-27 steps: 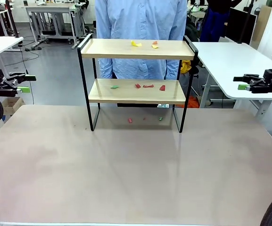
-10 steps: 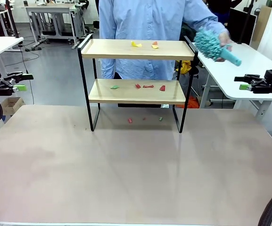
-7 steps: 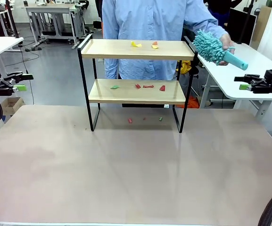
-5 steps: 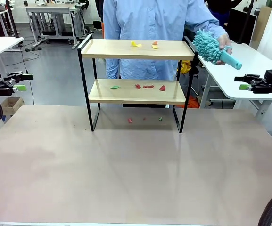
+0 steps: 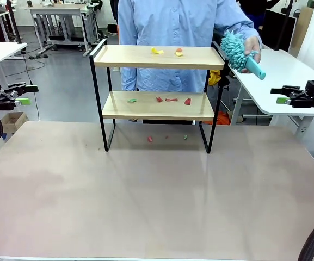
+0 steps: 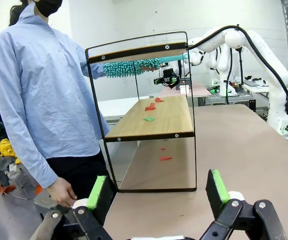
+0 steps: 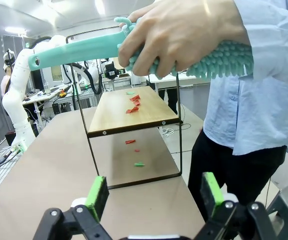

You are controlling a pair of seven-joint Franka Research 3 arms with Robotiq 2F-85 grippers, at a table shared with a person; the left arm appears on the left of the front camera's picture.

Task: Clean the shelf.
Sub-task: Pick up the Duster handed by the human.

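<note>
Up at the far edge of the table point(image 5: 146, 206), roughly midway along it, sits the shelf point(image 5: 129, 56), its long side running parallel to that edge. It's got little paper scraps on the top board point(image 5: 157, 51), more on the lower board point(image 5: 171, 99), and a few on the table underneath point(image 5: 150, 139). So nothing's been cleaned yet, as far as I can tell. Both arms hang out past the table's left and right edges, well apart from the shelf. The left fingers point(image 6: 98, 192) are spread wide with nothing between them, and same deal for the right fingers point(image 7: 207, 192). The bit that matters is the person behind the far edge, whose hand point(image 5: 250, 46) has a teal duster point(image 5: 234, 48) at the shelf's right end. Its fluffy head is up by the top board and its handle angles down toward the right arm. That makes the right fingers clearly the nearer pair, so my guess is a handover on that side, with the fingers needing to close across the handle.
</note>
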